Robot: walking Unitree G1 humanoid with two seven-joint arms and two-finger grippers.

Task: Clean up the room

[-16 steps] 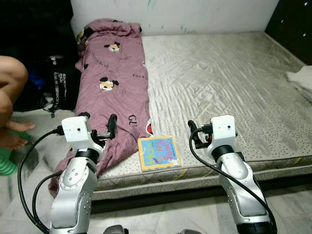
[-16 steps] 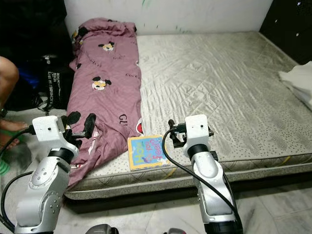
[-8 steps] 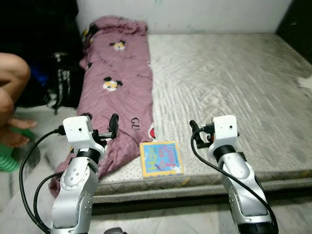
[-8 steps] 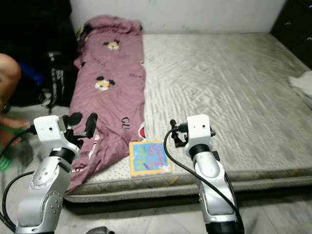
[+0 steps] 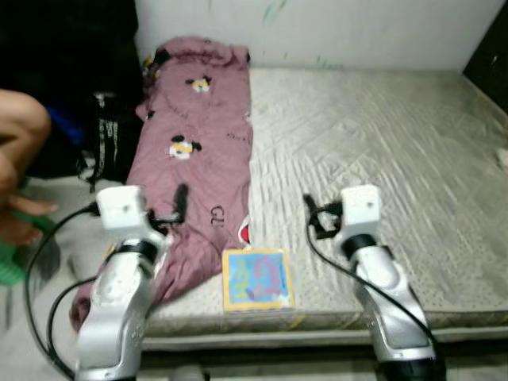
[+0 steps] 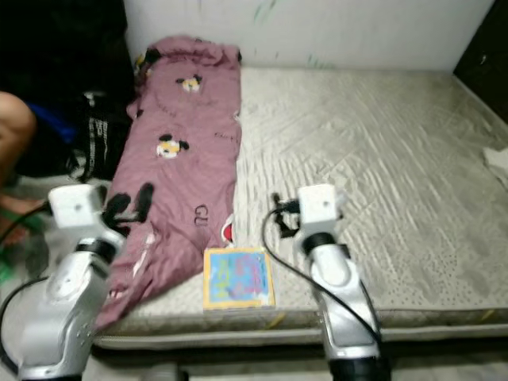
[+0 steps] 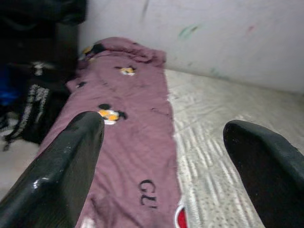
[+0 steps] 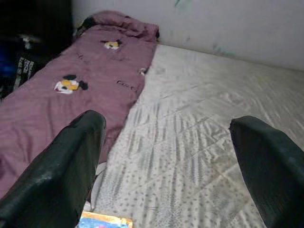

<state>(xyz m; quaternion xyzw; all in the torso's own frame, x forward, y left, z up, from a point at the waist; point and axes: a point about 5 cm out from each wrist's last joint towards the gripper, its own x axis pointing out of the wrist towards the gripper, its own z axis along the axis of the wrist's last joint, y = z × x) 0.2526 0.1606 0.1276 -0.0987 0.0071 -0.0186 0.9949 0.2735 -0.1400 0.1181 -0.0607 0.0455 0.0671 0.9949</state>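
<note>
Since the earlier frames the whole scene has shifted and blurred, so the camera, not the things, is judged to have moved; the mattress (image 5: 381, 151) is now seen a little more squarely. Both arms are held forward above its near edge. The left hand (image 7: 161, 175) is seen released, its fingers (image 7: 57, 171) wide apart over the blanket (image 5: 198, 159). The right hand (image 8: 171, 175) is likewise released, nothing being gripped.

A colourful book (image 5: 256, 279) lies flat on the mattress at the near edge, between the two arms and just beside the blanket's lower corner. Beside the bed a dark bag (image 5: 107, 139) is stood on the floor, and a person's leg (image 5: 20, 135) is seen at the left.

The book is judged the likely first thing to be picked up. It would best be approached from its free near edge, so that one finger can be slid under the cover; the soft mattress should give way.

On the blanket "GU" can be read, the rest being blurred. White lettering on the bag cannot be read.
</note>
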